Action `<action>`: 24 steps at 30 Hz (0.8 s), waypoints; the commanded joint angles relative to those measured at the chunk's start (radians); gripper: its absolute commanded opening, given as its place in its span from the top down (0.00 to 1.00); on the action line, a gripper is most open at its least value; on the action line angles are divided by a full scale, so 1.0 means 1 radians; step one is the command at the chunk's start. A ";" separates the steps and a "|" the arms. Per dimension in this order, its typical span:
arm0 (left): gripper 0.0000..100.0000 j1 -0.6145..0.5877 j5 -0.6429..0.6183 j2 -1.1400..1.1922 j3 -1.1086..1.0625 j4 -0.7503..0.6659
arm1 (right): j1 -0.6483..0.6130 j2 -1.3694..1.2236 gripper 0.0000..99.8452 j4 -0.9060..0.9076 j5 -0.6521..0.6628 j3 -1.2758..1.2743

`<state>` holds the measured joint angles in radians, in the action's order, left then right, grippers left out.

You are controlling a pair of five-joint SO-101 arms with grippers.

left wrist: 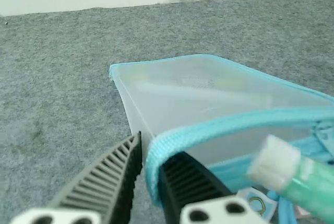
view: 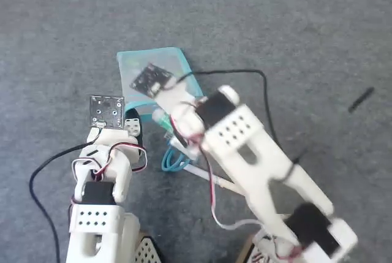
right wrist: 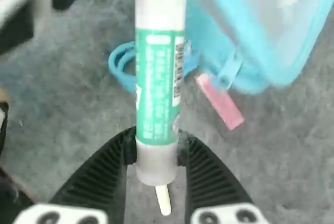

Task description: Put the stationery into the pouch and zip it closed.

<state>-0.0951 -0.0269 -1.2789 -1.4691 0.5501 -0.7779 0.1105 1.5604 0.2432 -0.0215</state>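
Note:
A translucent pouch (view: 160, 67) with a teal zipper lies on the grey carpet. My left gripper (left wrist: 151, 155) is shut on the pouch's (left wrist: 209, 93) open zipper edge and holds it up; in the high view this gripper (view: 133, 122) sits at the pouch's near corner. My right gripper (right wrist: 156, 148) is shut on a green and white glue stick (right wrist: 156, 72), its cap end pointing toward the pouch (right wrist: 261, 20). From above, the right gripper (view: 165, 119) hovers at the pouch mouth with the glue stick (view: 160, 118). The glue stick (left wrist: 292, 177) tip is beside the raised edge.
A blue cord loop (view: 174, 160) and a white stick (view: 208, 177) lie on the carpet by the right arm. A pink block lies at the zipper end. A small black object (view: 361, 99) lies far right. Black cables trail from both arms.

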 commanded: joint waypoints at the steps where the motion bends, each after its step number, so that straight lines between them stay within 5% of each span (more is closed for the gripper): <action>1: 0.99 0.005 0.014 0.012 0.004 -0.029 | 0.027 -0.099 0.99 0.065 -0.049 0.204; 16: 0.99 0.005 0.014 0.012 0.002 -0.028 | 0.064 -0.412 0.99 0.154 -0.141 0.690; 24: 0.99 0.005 0.014 0.012 0.002 -0.028 | 0.047 -0.404 0.80 0.166 -0.141 0.698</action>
<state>-0.0951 -0.0269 -1.2789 -1.4691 0.5501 -0.7242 -0.3237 1.7185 0.1097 0.6153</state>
